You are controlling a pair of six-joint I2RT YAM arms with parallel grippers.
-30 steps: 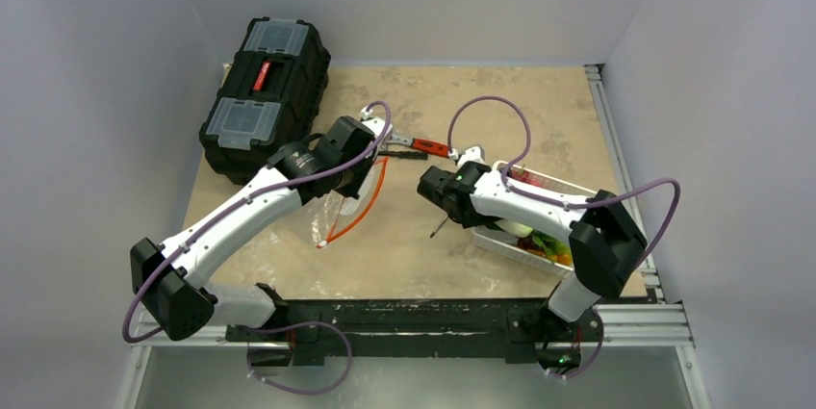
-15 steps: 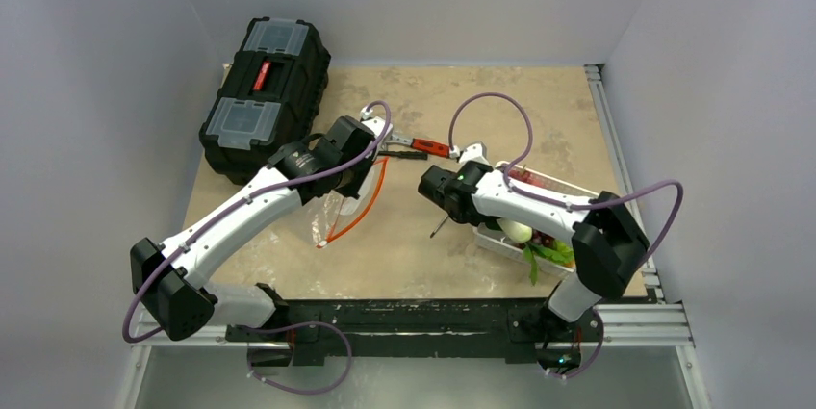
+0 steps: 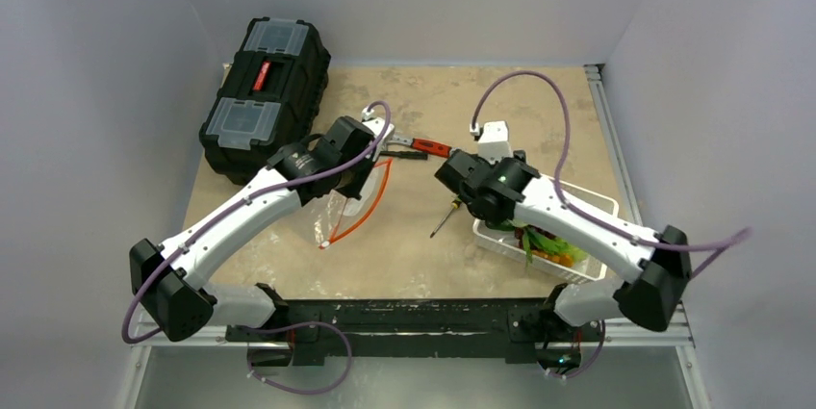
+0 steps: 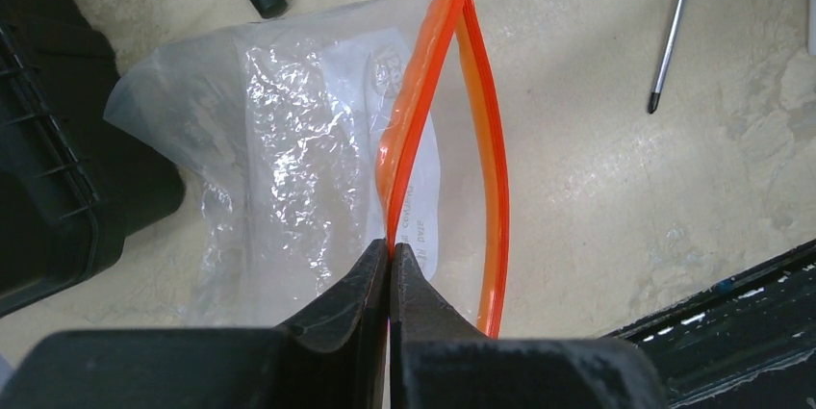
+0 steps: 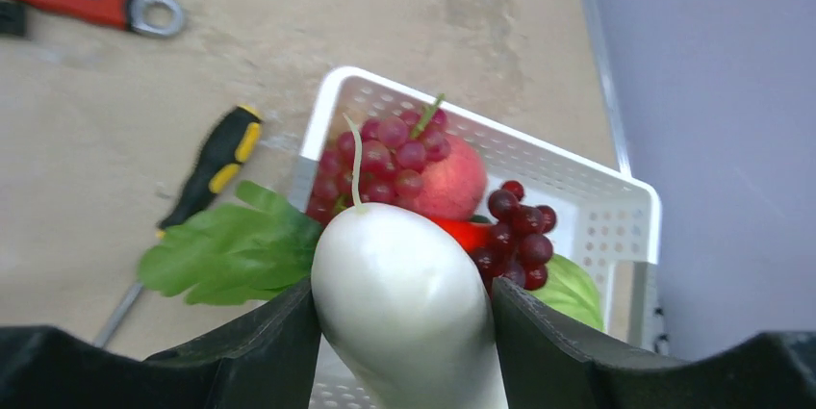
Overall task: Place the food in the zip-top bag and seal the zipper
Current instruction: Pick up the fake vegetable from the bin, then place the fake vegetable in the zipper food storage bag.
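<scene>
My left gripper (image 4: 390, 247) is shut on the near strip of the orange-red zipper (image 4: 414, 130) and holds the clear zip-top bag (image 4: 289, 159) with its mouth gaping. The far strip (image 4: 493, 178) bows away. The bag looks empty. In the top view the left gripper (image 3: 364, 176) is over the bag (image 3: 339, 215). My right gripper (image 5: 402, 293) is shut on the white radish (image 5: 395, 265) and holds it above the white basket (image 5: 597, 197). Dark red grapes (image 5: 520, 236), a red-orange piece (image 5: 452, 183) and leafy greens (image 5: 231, 250) lie below. In the top view the right gripper (image 3: 496, 212) hides the radish.
A black-and-yellow screwdriver (image 3: 445, 217) lies between the bag and the basket (image 3: 597, 207). A red-handled wrench (image 3: 423, 147) lies behind it. A black toolbox (image 3: 265, 96) stands at the back left, close to the left wrist. Metal rails run along the table's right and near edges.
My right arm has swung its elbow out to the right and lifted its wrist, raising the radish from the basket. The left arm and the bag have not moved.
</scene>
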